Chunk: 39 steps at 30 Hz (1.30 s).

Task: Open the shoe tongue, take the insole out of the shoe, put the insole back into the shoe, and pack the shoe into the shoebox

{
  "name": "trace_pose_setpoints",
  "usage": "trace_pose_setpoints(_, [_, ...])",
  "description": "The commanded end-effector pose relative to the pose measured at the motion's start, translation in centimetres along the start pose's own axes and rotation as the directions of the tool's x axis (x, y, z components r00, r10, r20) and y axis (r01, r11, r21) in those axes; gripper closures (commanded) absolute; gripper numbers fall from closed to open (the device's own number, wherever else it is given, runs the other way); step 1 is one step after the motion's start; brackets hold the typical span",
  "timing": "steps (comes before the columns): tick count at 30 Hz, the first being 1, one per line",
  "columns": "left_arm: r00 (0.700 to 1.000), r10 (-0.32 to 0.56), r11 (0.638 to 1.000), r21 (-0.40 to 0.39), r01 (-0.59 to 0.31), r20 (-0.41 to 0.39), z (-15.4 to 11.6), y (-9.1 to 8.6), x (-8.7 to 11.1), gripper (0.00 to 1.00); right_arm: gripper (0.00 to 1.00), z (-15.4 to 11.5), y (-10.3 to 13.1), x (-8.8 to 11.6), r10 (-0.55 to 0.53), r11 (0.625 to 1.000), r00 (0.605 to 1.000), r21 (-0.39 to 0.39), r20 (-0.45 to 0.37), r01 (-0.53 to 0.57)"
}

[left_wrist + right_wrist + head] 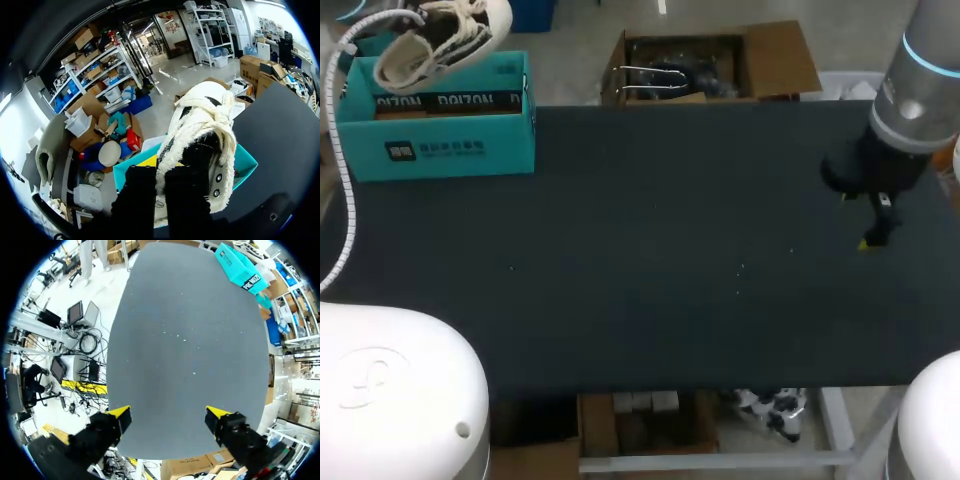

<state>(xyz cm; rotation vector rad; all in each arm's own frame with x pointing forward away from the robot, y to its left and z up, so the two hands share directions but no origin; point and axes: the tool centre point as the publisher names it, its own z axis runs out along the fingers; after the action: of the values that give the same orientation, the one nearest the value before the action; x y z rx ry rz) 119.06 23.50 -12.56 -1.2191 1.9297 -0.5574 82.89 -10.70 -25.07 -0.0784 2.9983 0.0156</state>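
L hand (161,175) tips hidden behind shoe (200,125), shoe cut off at head view's edge, shoebox (450,150) inside partly covered

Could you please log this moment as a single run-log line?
left pincer: shut on shoe, over shoebox | right pincer: open, empty, above table | stage: shoe not yet packed

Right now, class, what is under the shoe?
The open teal box sits under the shoe, which the left gripper holds. The shoe hides part of the box's inside.
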Motion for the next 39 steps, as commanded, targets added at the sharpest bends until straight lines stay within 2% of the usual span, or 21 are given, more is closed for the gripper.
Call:
trace_pose_setpoints(1, [1.000,0.007,1.000,-0.004,-0.007,-0.020,3.4,2.2,-0.7,1.00,0.00,0.0,0.0,0.0,0.000,1.000,1.000,0.002,-0.001,0.000])
trace_pose_setpoints(6, [0.997,0.060,0.998,-0.021,-0.061,-0.043,4.2,5.6,-0.7,1.00,0.00,0.0,0.0,0.0,0.000,1.000,1.000,0.002,-0.001,0.000])
trace_pose_setpoints(11, [0.994,0.102,0.994,-0.044,-0.104,-0.048,4.9,7.8,-0.9,1.00,0.00,0.0,0.0,0.0,0.000,1.000,1.000,0.002,-0.001,0.000])
trace_pose_setpoints(15, [0.991,0.117,0.989,-0.081,-0.123,-0.069,6.2,8.7,-0.9,1.00,0.00,0.0,0.0,0.0,0.000,1.000,1.000,0.002,-0.001,0.000])
trace_pose_setpoints(21, [0.979,0.149,0.976,-0.141,-0.169,-0.143,7.6,9.9,-0.6,1.00,0.00,0.0,0.0,0.0,0.000,1.000,1.000,0.002,-0.001,0.000])
trace_pose_setpoints(27, [0.975,0.145,0.959,-0.221,-0.180,-0.168,10.8,10.4,0.3,1.00,0.00,0.0,0.0,0.0,0.000,1.000,1.000,0.002,-0.001,0.000])
trace_pose_setpoints(35, [0.952,0.148,0.917,-0.323,-0.233,-0.268,12.6,11.6,1.1,1.00,0.00,0.0,0.0,0.0,0.000,1.000,1.000,0.002,-0.001,0.000])
trace_pose_setpoints(39, [0.954,0.147,0.906,-0.352,-0.235,-0.260,13.4,11.9,1.4,1.00,0.00,0.0,0.0,0.0,0.000,1.000,1.000,0.002,-0.001,0.000])
